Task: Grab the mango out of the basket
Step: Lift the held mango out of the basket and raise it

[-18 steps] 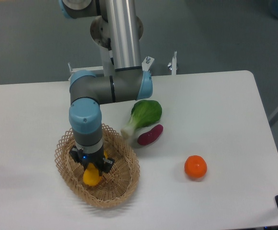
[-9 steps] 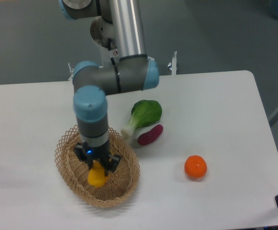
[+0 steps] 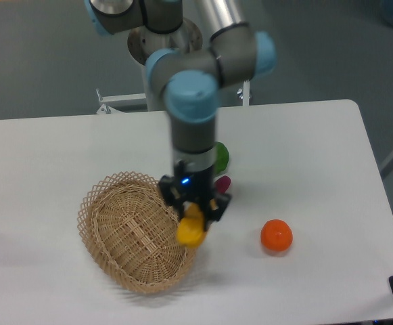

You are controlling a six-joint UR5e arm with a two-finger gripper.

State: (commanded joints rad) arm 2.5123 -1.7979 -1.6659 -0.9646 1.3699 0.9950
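The yellow mango [image 3: 191,229] hangs in the air over the right rim of the basket [image 3: 108,196], with my gripper [image 3: 193,210] shut on its upper end. The basket is a shallow oval of tan wicker on the left half of the table, and nothing lies inside it. The arm comes down from the back and is blurred by its own motion.
Behind the arm lie a green leafy vegetable [image 3: 221,156] and a purple sweet potato [image 3: 222,182], both mostly hidden. A round orange fruit [image 3: 276,235] sits to the right of the gripper. The table's right edge runs close to the frame's side.
The gripper has lifted the mango out of the basket's middle and carried it right, past the rim. The arm swung right with it and now covers the vegetable.
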